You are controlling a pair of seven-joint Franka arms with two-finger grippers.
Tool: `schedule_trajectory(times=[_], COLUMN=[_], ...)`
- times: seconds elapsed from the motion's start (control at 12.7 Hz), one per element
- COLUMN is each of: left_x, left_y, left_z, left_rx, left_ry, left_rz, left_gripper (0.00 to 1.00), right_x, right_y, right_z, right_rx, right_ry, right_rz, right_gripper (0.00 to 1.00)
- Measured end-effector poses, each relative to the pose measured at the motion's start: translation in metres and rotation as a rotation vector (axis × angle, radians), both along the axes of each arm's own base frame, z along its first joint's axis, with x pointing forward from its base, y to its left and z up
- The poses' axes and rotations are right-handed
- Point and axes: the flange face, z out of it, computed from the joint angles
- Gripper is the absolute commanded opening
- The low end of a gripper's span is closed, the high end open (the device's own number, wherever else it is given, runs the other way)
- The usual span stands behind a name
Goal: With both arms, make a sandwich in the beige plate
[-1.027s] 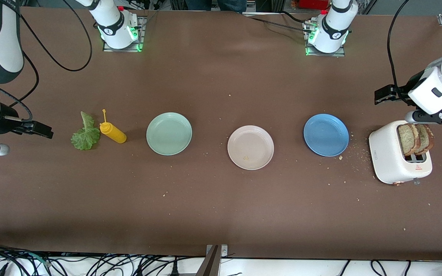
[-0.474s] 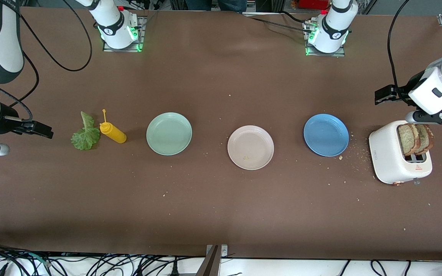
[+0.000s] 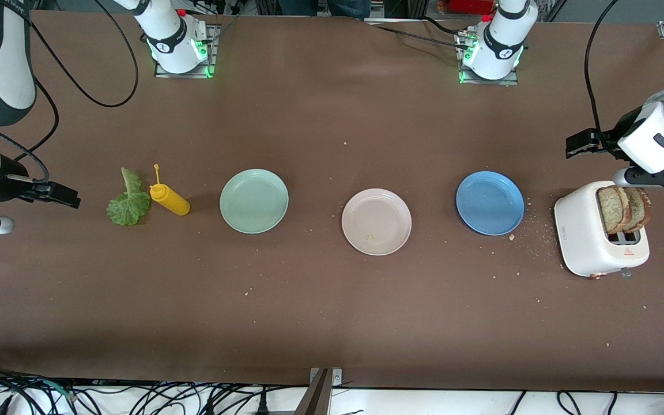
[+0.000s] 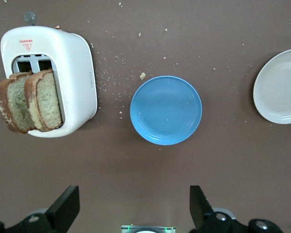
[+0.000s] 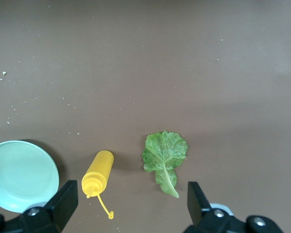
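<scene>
On the brown matte surface (image 3: 332,300), the round, raised-rim beige plate (image 3: 376,221) sits mid-row. Two speckled toast slices (image 3: 623,208) stand upright in the glossy white toaster (image 3: 588,245), under my spread left end effector (image 4: 131,204). The crinkled lettuce leaf (image 3: 128,199) lies stem away from the front camera, near my spread right end effector (image 5: 131,204).

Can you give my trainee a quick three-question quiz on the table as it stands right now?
1. True or false: the two toast slices already lie on the beige plate.
2. Which plate lies nearest the toaster? A) mint-green plate B) beige plate C) blue plate
3. What lies right beside the lettuce leaf?

Key
1. False: both slices stand in the toaster's slots.
2. C
3. The yellow squeeze bottle, on its side. The open right gripper hangs above that end of the table; the open left gripper hangs near the toaster.
</scene>
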Motion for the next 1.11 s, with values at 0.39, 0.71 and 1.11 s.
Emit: schedule_trajectory(times=[0.39,0.71,1.11], left_x=[0.002,0.004,0.023], left_y=[0.0,0.003,0.05], left_z=[-0.006,-0.009,-0.042], left_rx=[0.001,0.001,-0.009], left_ry=[0.01,0.016,0.021], left_rz=[0.0,0.006,0.03], left_gripper=[1.0,1.0,1.0], right_x=[0.0,0.0,0.0], right_y=[0.0,0.0,0.0], right_z=[0.0,0.0,-0.001], right_rx=[0.0,0.001,0.001], right_ry=[0.001,0.001,0.004], right_rz=[0.0,0.0,-0.001], right_gripper=[1.0,1.0,1.0])
